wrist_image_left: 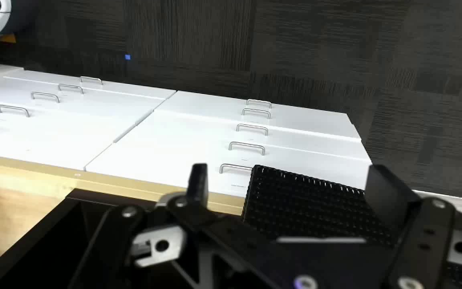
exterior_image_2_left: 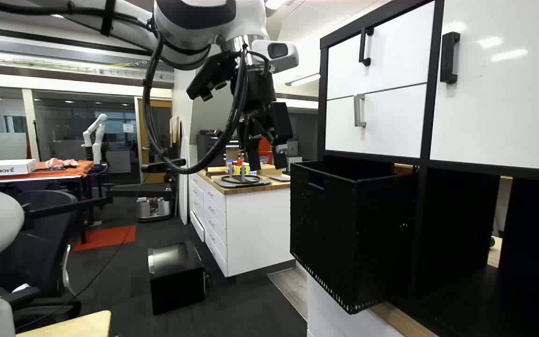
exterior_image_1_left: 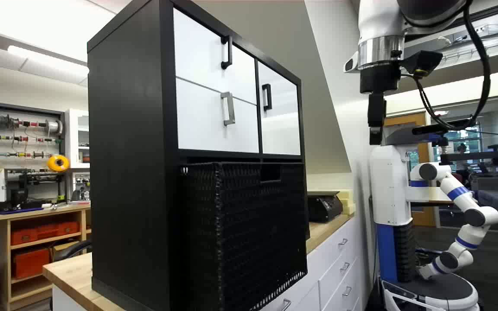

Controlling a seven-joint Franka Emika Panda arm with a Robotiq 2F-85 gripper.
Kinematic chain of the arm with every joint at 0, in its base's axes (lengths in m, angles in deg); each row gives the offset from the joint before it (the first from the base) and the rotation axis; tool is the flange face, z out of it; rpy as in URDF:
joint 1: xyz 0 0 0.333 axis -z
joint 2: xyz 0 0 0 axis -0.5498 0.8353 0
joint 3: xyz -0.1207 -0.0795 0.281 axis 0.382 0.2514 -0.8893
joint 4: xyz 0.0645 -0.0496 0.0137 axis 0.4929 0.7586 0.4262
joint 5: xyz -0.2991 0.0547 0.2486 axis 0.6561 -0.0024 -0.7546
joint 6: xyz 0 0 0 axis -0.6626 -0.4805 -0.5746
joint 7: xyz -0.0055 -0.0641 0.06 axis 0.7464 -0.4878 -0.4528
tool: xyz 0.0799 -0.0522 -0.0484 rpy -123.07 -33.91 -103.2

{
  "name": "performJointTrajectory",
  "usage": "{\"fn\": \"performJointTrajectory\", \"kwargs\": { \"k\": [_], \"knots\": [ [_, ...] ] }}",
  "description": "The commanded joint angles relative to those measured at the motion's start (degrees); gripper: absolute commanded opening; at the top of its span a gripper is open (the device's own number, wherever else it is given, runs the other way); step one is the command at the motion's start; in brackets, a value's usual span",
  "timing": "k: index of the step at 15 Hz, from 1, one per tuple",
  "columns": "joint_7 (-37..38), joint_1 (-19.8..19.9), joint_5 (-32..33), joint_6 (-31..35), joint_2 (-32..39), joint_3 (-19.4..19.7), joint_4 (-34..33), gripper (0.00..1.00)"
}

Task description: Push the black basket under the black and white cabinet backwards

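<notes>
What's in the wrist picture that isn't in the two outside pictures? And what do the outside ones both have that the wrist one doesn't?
Only the wrist view: a tiny blue square on the dark carpet, too small to tell what it is.

Only the exterior views, both of them: the black and white cabinet with its white door and black handle showing, and the arm above the tool.

Shared by all three: the black basket, sticking out past the wooden counter edge, and the tool itself, its jaws apart in the wrist view.
</notes>
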Motion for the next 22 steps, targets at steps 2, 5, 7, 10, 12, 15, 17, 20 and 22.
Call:
{"fn": "performJointTrajectory", "kwargs": {
  "k": [2, 5, 7, 10, 12, 15, 17, 20, 22],
  "knots": [
    [0.18, -0.49, 0.20, -0.16, 0.04, 0.37, -0.13, 1.00],
    [0.18, -0.49, 0.20, -0.16, 0.04, 0.37, -0.13, 1.00],
    [0.18, -0.49, 0.20, -0.16, 0.04, 0.37, -0.13, 1.00],
    [0.18, -0.49, 0.20, -0.16, 0.04, 0.37, -0.13, 1.00],
    [0.18, -0.49, 0.20, -0.16, 0.04, 0.37, -0.13, 1.00],
    [2.40, -0.17, -0.13, 2.92, 0.26, 0.27, 1.54, 1.00],
    [4.55, 0.20, 0.07, 5.61, 0.90, -0.02, 2.87, 1.00],
    [9.98, 1.05, 0.34, 10.63, 2.64, -0.67, 4.96, 1.00],
    [13.59, 1.49, 1.02, 14.00, 4.36, -1.20, 6.13, 1.00]
  ]
}}
